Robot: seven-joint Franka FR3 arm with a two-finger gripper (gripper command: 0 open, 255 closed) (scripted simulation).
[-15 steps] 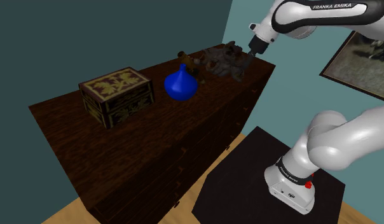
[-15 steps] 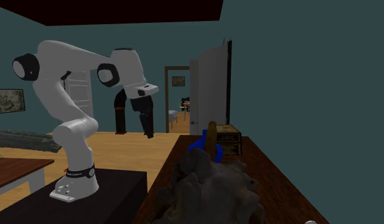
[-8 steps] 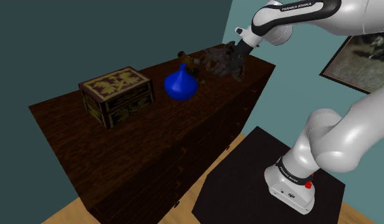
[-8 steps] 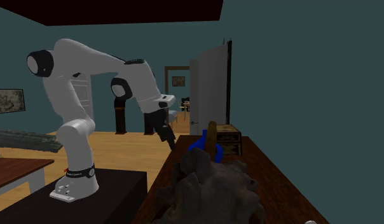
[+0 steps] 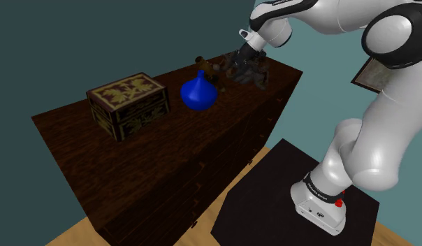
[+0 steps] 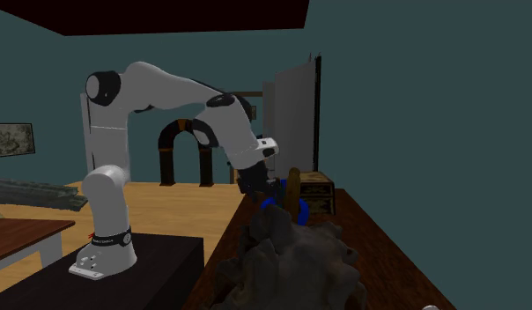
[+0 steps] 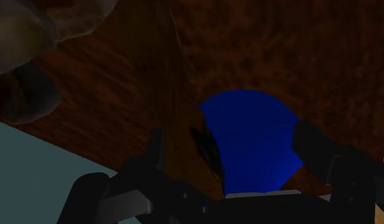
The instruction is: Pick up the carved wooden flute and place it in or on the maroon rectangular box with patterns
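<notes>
shoulder view: the gripper (image 5: pixel 237 68) hangs over the dresser's (image 5: pixel 168 129) far end, well apart from the patterned box (image 5: pixel 127 105). second exterior view: the wooden flute (image 6: pixel 293 182) stands upright beside the blue vase (image 6: pixel 272 202). wrist view: fingers (image 7: pixel 311 145) spread wide, gripping nothing, the wooden flute and blue vase between them.

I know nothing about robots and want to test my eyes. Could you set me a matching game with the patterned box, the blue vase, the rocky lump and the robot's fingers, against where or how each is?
Things:
1. dark rectangular box with gold patterns
2. blue round-bellied vase
3. grey-brown rocky lump
4. black fingers

Descriptions:
A. standing apart
B. farthest toward the shoulder view's left
C. nearest the second exterior view's camera
D. between the box and the lump

Pairs: 1-B, 2-D, 3-C, 4-A
</notes>
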